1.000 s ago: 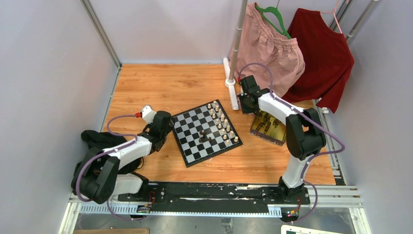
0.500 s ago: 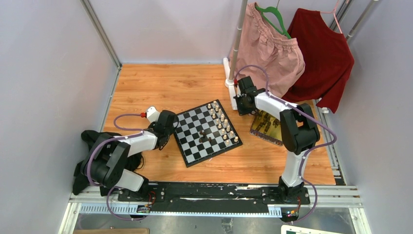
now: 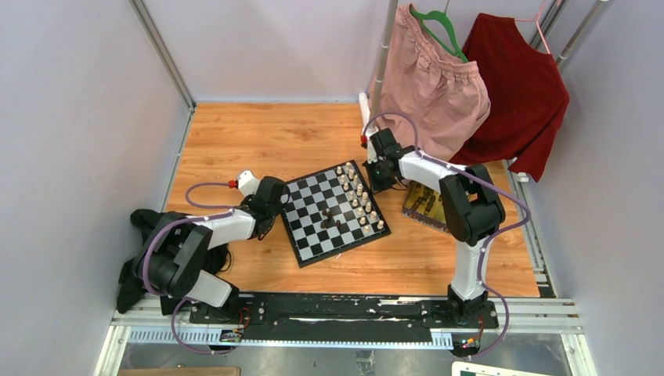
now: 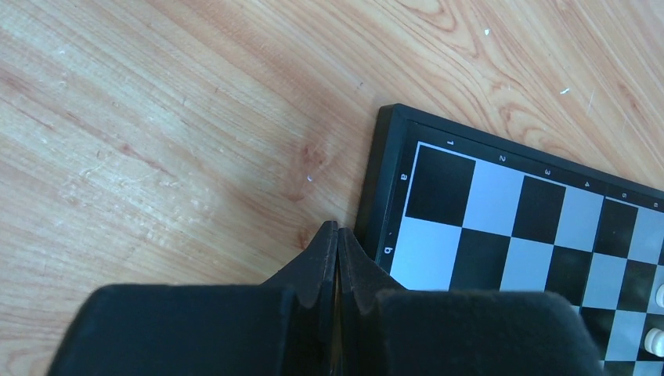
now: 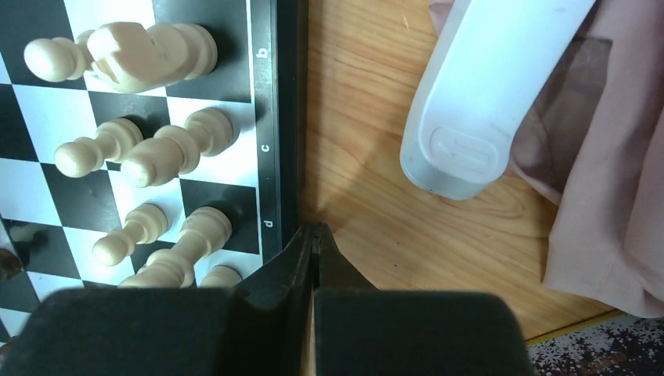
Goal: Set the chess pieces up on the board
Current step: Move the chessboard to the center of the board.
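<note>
Board (image 3: 307, 229) on desk (image 3: 258, 141); cream pieces (image 3: 359, 199) lined along right edge; few dark chess pieces (image 3: 329, 219) near centre, more in gold tray (image 3: 423, 217). Dark side apparently mostly unset. Left hand (image 4: 337, 235), right hand (image 5: 313, 239) closed, holding nothing, beside opposite board edges.

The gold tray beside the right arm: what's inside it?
Several dark chess pieces lie jumbled in the gold tray, too small to count or tell apart. The right arm covers the tray's right-hand part, so whatever lies there is hidden.
</note>
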Controlling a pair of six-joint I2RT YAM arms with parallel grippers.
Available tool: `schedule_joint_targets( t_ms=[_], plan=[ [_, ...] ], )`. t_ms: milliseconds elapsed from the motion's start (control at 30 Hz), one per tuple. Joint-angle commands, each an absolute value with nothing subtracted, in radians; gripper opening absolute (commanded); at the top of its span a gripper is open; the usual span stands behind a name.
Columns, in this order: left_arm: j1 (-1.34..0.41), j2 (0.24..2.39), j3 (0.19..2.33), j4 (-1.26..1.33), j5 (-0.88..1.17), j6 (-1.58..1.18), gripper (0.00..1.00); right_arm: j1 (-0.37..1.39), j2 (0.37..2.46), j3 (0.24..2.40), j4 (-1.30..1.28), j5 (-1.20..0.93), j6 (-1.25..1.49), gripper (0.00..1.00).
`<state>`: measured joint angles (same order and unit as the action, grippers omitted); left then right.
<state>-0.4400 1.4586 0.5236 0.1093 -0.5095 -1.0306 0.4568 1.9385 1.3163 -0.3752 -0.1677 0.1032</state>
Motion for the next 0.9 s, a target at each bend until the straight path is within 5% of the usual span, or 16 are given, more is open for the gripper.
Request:
schedule_joint_targets(
  t_ms=[0, 867],
  plan=[
    [-0.459, 1.483, 0.539, 0.107, -0.508, -1.05, 0.06, 0.499, 1.981, 1.361, -0.388, -0.218, 0.097, 0.0],
    [-0.453, 1.514, 0.623, 0.109, -0.587, -0.995, 0.06, 0.537, 2.159, 1.64, -0.477, -0.237, 0.091, 0.0]
  ],
)
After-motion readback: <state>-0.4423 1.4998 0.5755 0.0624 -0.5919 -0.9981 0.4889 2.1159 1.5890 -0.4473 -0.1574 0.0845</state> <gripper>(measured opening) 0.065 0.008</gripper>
